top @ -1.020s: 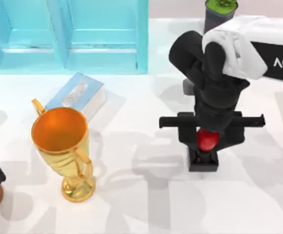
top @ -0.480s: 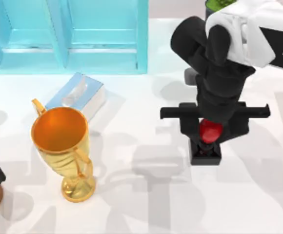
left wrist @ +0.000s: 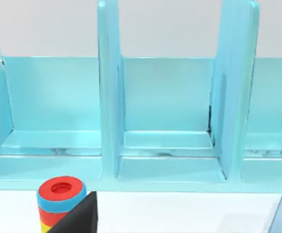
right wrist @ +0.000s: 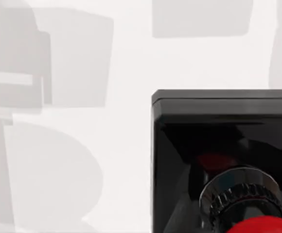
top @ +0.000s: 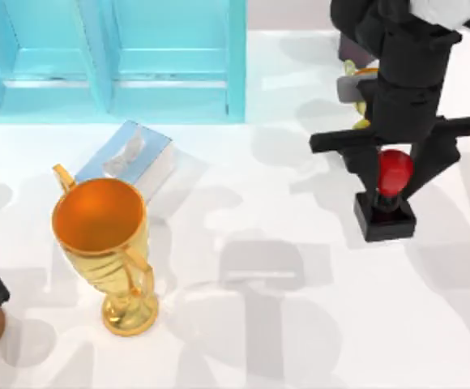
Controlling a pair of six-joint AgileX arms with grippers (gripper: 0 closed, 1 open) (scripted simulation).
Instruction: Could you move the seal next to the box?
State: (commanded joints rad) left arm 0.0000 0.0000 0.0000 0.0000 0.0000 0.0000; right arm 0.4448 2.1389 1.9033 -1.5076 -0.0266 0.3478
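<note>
Top view: the right gripper [top: 395, 180] clamps the seal [top: 387, 203] by its red knob, right of centre, with the tissue box [top: 130, 158] well off to the left. Right wrist view: black base [right wrist: 219, 145] hangs directly below.

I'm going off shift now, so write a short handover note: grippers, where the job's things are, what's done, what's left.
Right gripper: shut on the seal, gripping its red knob, at the table's right side.
Left arm: parked at the top view's left edge.
Tissue box: left of centre, in front of the blue shelf, behind the gold trophy.
Done: seal grasped.
Left: carry it right and toward the back, set it beside the box there, release.
</note>
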